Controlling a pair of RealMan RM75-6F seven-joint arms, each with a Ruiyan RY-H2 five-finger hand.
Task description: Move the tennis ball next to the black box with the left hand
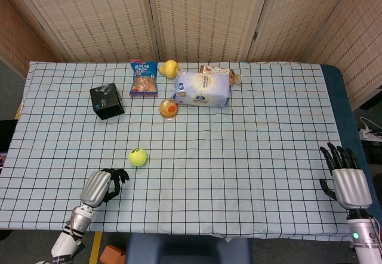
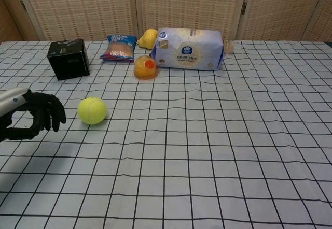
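The yellow-green tennis ball (image 1: 138, 157) (image 2: 92, 110) lies on the checked tablecloth, left of centre. Further back and to the left stands the black box (image 1: 107, 101) (image 2: 68, 58), well apart from the ball. My left hand (image 1: 102, 186) (image 2: 31, 117) hovers near the front edge, just left of the ball and short of touching it. Its fingers curve forward over the thumb with a gap between them, and it holds nothing. By the table's right front edge my right hand (image 1: 345, 177) hovers with fingers spread and empty; the chest view does not show it.
Along the back stand a blue snack bag (image 1: 143, 77), a yellow fruit (image 1: 170, 68), a large white-blue packet (image 1: 202, 89) and a small brown-and-white item (image 1: 216, 70). An orange jelly cup (image 1: 168, 109) sits in front of the packet. Woven screens close off the rear.
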